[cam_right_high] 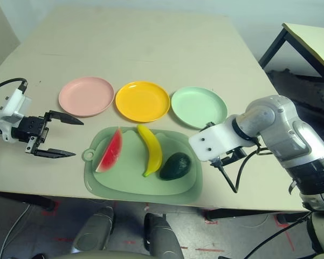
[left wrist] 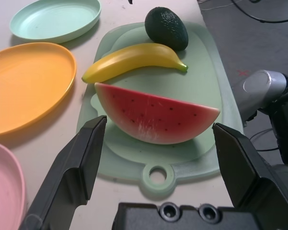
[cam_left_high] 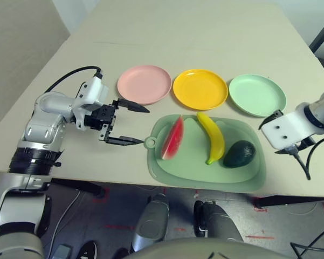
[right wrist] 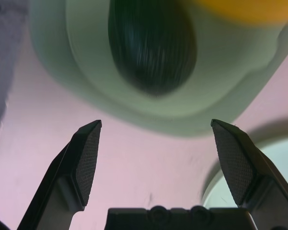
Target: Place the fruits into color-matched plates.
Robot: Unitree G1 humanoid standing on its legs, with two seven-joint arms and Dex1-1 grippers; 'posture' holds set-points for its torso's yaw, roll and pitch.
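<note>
Red watermelon wedge point(cam_left_high: 173, 138), yellow curved banana point(cam_left_high: 212, 137), dark green avocado point(cam_left_high: 240, 154), three empty plates, pink point(cam_left_high: 144, 84), yellow point(cam_left_high: 200, 89), mint point(cam_left_high: 257, 95)

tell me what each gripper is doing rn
Left gripper: open, holding nothing, beside the watermelon wedge.
Right gripper: open, holding nothing, near the avocado.

In the left eye view, the left arm climbs from the lower left corner to mid-left, bent at the elbow, its wrist turned toward the centre. The left tool point(cam_left_high: 136, 125) points right, its two black fingers wide apart. The right arm point(cam_right_high: 284, 129) reaches in from the lower right of the right eye view, its white wrist right of centre. The right tool point(right wrist: 155, 125) stands wide open, both dark fingertips apart, holding nothing.
</note>
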